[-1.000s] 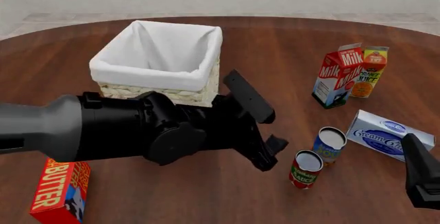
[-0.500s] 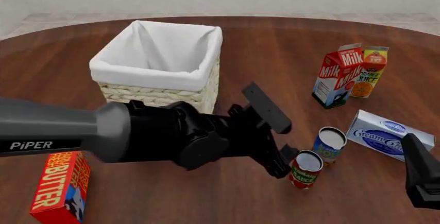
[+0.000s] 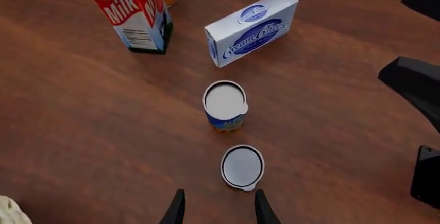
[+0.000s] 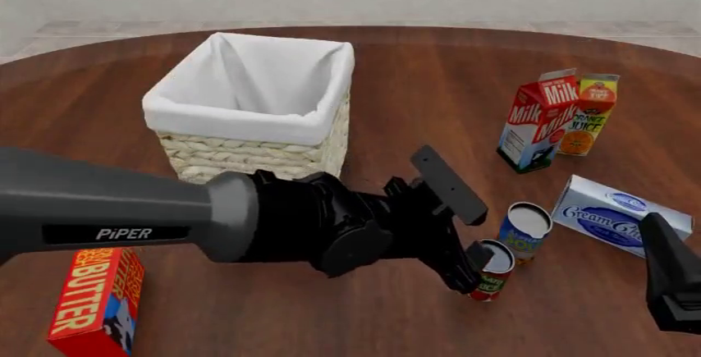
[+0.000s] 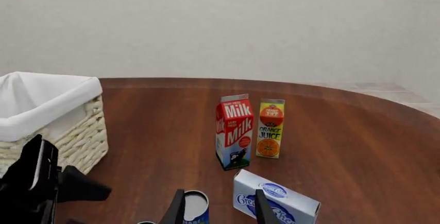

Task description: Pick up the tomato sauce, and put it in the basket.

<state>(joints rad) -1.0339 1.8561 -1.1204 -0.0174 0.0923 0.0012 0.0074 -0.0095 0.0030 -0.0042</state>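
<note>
Two slim black fingers of the spread left hand flank the silver-topped cylindrical tomato sauce.

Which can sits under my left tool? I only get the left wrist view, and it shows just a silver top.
Observer: The front view shows it's the small red cylindrical can with a green label band, not the blue-and-yellow can beyond it.
Operator: Where's the basket?
Observer: The large cream wicker basket with white cloth lining stands left of the red can and farther back on the table.
Operator: Is the right tool carrying anything?
Observer: No. The right wrist view shows the right tool open and empty.
</note>
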